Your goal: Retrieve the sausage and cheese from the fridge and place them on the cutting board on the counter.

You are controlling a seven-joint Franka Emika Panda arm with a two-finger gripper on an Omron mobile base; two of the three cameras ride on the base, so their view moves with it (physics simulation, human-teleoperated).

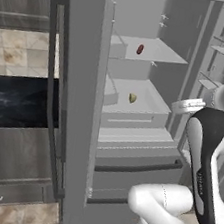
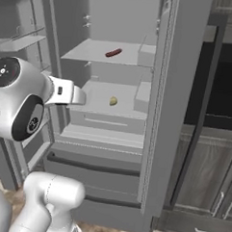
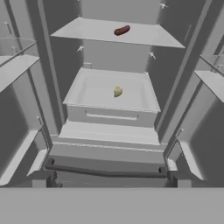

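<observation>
We are seeing flat, even, rendered light with no clear source and no glare. The fridge [image 3: 111, 78] interior is showing only soft grey shading, hardly any cast shadows. Edges are looking slightly soft and jagged; nothing is blurring.
</observation>
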